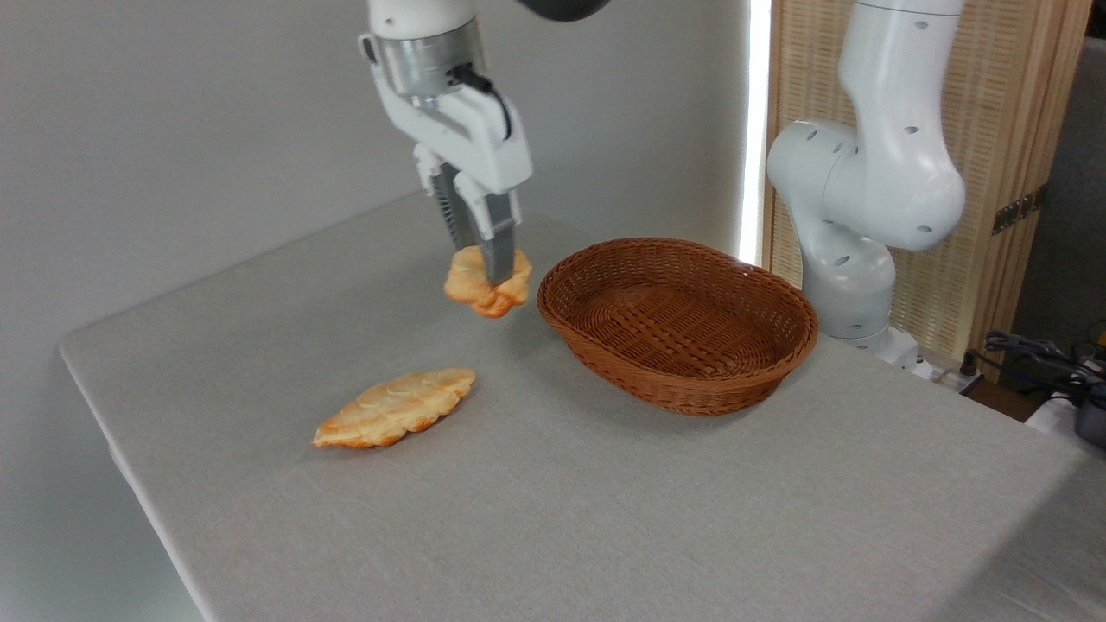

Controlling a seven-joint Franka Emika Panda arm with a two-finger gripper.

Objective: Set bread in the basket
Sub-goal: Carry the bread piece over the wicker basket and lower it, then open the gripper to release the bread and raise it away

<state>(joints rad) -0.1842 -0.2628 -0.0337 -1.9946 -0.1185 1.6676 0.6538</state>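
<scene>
While clamped on the bread (pixel 486 282), fingers (pixel 498 252) hold it off the table | basket (pixel 678 324) just beside.

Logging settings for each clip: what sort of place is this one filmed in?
Probably a lab or test room, not a kitchen: a robot arm fixed beside a plain grey table, bare wall, loose cables at right. The bread and basket look like props.

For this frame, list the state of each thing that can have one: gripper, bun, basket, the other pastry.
gripper: shut on the bread, pointing down, left of the basket.
bread: held, lifted clear of the table, not yet over the basket.
basket: upright on the table, nothing inside.
braided pastry: lying flat on the table, untouched, apart from the basket.
</scene>
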